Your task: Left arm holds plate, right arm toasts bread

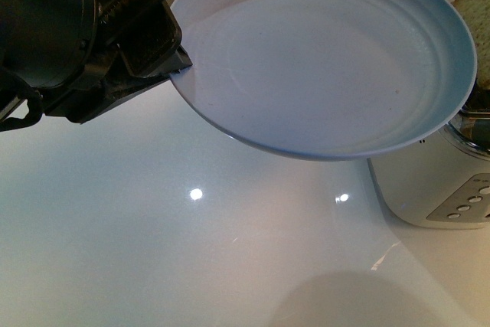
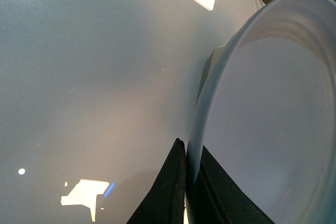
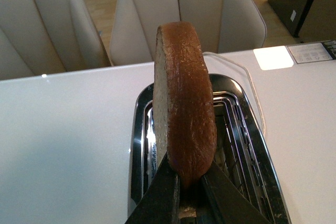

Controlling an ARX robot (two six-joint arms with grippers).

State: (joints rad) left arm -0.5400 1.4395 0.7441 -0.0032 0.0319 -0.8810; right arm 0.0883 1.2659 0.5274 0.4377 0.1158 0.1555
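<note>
Glossy white tabletop (image 1: 153, 250) fills the front view, with ceiling lights mirrored in it. Above it, a round, shallow, pale blue-grey plate (image 1: 321, 59) with a raised rim is held tilted, clear of the surface. Its bare inner face is marked by faint concentric rings and a few small dark specks. The rim is clenched by the black left gripper (image 1: 178, 63); in the left wrist view one ridged jaw is seen on each face of the rim. To the right, partly hidden by the plate, a white toaster (image 1: 425, 181) with a chrome top is stood on the table. A single slice of light brown sandwich bread (image 3: 184, 108) with darker tan crust and a rounded top is held upright over the toaster's long slots. Its lower end is grasped between the two black fingers of the right gripper (image 3: 191, 187). The slice has not yet entered a slot. Two beige upholstered chairs (image 3: 184, 14) are seen beyond the table.
</note>
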